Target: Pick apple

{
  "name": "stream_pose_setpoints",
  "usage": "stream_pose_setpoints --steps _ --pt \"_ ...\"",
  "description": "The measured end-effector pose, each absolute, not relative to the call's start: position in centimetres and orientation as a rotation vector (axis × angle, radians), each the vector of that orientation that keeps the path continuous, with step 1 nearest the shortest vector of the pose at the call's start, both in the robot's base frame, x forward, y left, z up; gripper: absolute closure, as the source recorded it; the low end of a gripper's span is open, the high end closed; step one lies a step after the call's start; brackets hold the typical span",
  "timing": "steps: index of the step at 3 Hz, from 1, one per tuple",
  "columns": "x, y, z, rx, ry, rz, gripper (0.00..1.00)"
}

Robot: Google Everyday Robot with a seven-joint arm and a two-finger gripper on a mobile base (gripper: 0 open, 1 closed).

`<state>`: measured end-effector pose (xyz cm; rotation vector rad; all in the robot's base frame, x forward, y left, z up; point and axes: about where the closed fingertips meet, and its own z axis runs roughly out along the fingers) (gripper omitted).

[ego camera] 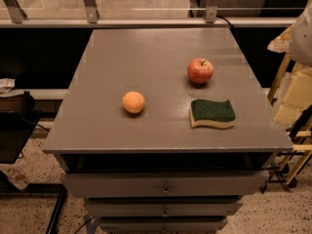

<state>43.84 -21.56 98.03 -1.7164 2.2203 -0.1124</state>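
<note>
Not started: apple [200, 70] sits untouched on table [146, 52] by sponge [212, 113] — gripper partly in frame at right (jaw state: can't tell) — whole pick left, i.e. reach + grasp.

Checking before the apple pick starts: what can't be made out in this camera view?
End effector: only partly in view at right; the rest beyond the frame.
Apple, far side: hidden by its own body.
Drawer interiors: dark, behind their fronts.
</note>
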Motion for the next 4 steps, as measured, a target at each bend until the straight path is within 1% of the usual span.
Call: stream_pose_setpoints --steps 1,2,3,4 --pt "43.8 -21.6 98.0 -1.716 2.22 -0.113 0.0" --pt "45.7 -22.0 97.8 -1.634 2.206 -0.117 0.0" --pt "51.5 -21.9 96.9 -1.469 2.159 -0.062 0.0" --pt "59.5 -20.9 93.9 -1.287 2.143 -0.005 0.0"
